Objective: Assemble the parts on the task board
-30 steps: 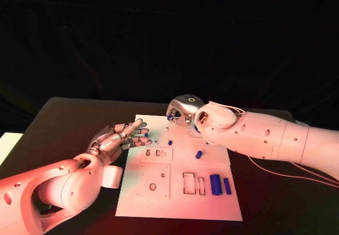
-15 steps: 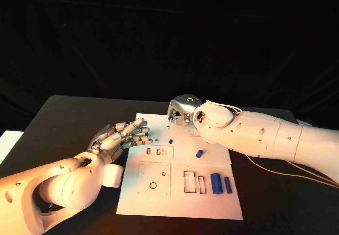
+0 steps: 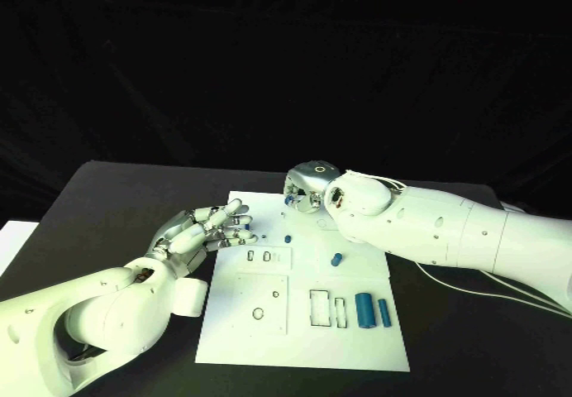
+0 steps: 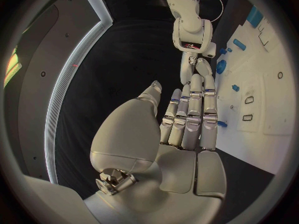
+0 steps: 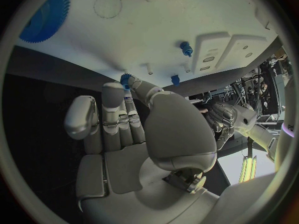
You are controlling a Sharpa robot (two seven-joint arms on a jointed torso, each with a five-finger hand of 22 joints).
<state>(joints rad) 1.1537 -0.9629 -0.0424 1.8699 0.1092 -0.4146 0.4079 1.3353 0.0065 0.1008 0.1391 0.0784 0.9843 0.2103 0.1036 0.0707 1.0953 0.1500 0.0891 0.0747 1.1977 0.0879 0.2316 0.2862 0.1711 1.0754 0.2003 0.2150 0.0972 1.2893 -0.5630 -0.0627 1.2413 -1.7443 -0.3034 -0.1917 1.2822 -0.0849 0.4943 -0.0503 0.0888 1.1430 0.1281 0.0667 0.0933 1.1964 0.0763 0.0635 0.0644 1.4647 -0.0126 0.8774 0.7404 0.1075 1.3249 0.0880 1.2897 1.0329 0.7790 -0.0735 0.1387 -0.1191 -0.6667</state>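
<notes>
Gear touches right hand's fingers.

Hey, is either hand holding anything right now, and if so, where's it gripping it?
The left hand holds nothing, its fingers straight and together. The right hand has its fingertips at a small blue toothed part at the task board's far edge; whether it grips it cannot be told.

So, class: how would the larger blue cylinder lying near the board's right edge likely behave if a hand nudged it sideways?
The larger blue cylinder lies on its side on the flat task board, so it would probably roll. Its surface looks smooth, perhaps slippery to pinch. It appears solid and stiff, unlikely to bend.
</notes>
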